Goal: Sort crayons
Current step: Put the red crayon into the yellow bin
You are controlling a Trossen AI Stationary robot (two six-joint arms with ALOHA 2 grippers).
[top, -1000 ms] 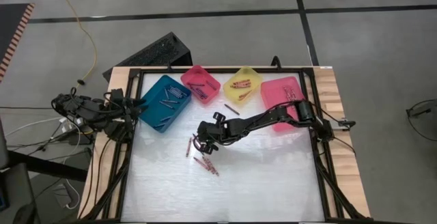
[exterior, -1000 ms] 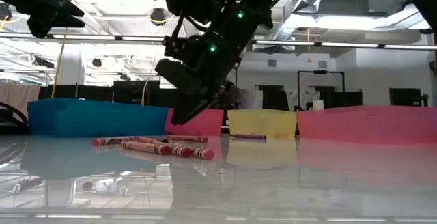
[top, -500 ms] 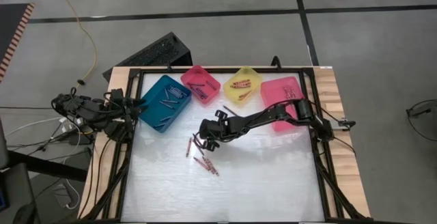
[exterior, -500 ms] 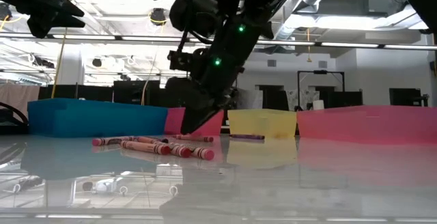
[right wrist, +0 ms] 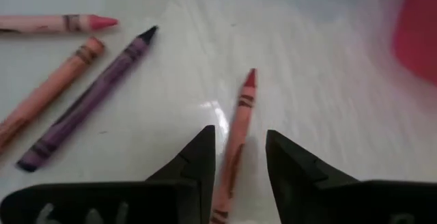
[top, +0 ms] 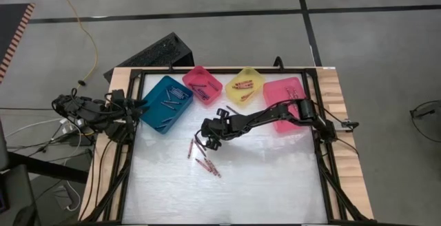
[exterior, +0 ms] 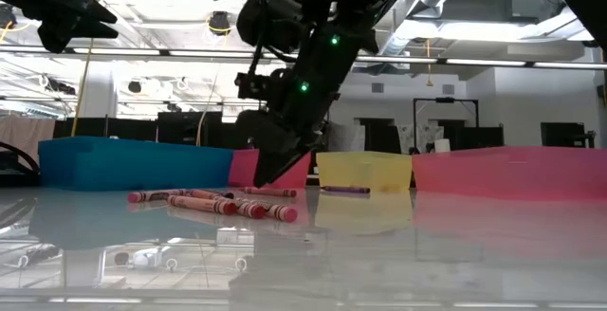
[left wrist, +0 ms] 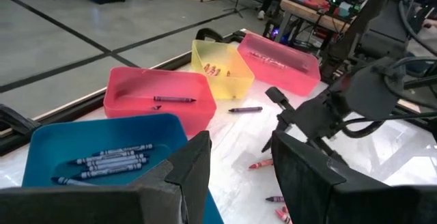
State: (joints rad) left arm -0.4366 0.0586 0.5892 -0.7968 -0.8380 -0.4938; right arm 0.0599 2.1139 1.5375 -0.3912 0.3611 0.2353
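Several red and pink crayons [top: 200, 156] lie flat on the white table, left of its middle. My right gripper [top: 203, 140] slants down over them, open. Its fingertips [right wrist: 239, 138] stand on either side of one red crayon [right wrist: 242, 111] that lies on the table. A purple crayon [right wrist: 89, 101] and two pink ones lie beside it. In the low view the fingertips [exterior: 261, 180] hang just above the table. My left gripper [left wrist: 239, 162] waits open off the table's left edge [top: 103, 112].
Along the far edge stand a teal bin [top: 165, 103] with dark crayons, a small pink bin [top: 202, 85], a yellow bin [top: 245, 83] and a larger pink bin [top: 284, 100]. One dark crayon [top: 233, 109] lies loose in front of the yellow bin. The table's nearest part is bare.
My right gripper has come down toward the table and shifted slightly toward the far edge, over the red crayon. One red crayon by the gripper has shifted slightly; the other crayons on the table have stayed where they were.
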